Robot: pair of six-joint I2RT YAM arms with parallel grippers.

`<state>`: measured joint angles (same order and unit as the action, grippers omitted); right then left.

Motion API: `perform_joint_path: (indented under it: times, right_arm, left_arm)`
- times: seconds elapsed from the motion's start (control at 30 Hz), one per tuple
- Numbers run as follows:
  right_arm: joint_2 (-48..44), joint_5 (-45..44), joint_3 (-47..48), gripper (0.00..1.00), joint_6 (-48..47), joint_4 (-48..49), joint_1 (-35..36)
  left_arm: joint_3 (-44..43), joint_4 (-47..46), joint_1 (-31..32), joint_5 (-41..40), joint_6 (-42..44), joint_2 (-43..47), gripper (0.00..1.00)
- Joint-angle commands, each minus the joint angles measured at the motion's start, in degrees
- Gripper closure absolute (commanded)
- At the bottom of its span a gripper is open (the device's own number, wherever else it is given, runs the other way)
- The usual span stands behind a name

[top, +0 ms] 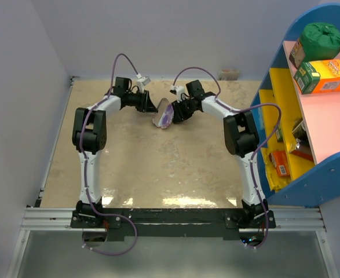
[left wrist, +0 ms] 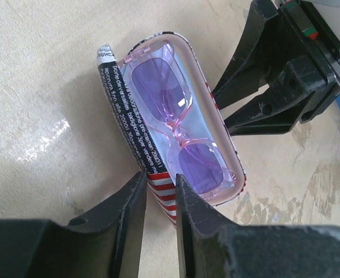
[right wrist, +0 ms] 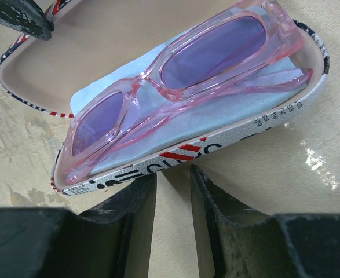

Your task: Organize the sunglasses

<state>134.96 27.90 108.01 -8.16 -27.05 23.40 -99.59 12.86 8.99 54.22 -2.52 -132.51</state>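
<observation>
Sunglasses (left wrist: pixel 175 110) lie folded in the open case (left wrist: pixel 120 98), long axis running straight ahead of the left gripper (left wrist: pixel 159 175), whose close-set fingers straddle the case lid's long edge, grip unclear; right gripper (right wrist: pixel 172 172), slightly parted, grip also unclear, faces their side.

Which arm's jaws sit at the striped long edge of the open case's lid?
The left arm: its jaws straddle the case lid's red-striped long edge, while the right arm's jaws are at a long side.

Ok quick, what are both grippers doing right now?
Left gripper: jaws closed on the case edge.
Right gripper: jaws at the case, grip cannot be told.
</observation>
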Motion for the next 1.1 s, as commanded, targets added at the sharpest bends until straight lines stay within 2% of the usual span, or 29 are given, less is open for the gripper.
perform_joint_path:
  times: [0.0,0.27,1.07]
  right_arm:
    - [0.1,-1.2,2.4,0.66,-0.9,1.6,1.6]
    - [0.2,-1.8,2.6,0.66,-0.9,1.6,2.2]
    - [0.0,-2.1,2.6,0.67,-1.1,1.6,2.5]
  left_arm:
    - [-1.0,0.1,3.2,3.5,-1.1,1.0,0.76]
    - [-0.5,0.1,4.3,4.0,-1.3,1.8,0.83]
    - [0.1,3.0,7.5,2.6,1.6,2.1,0.85]
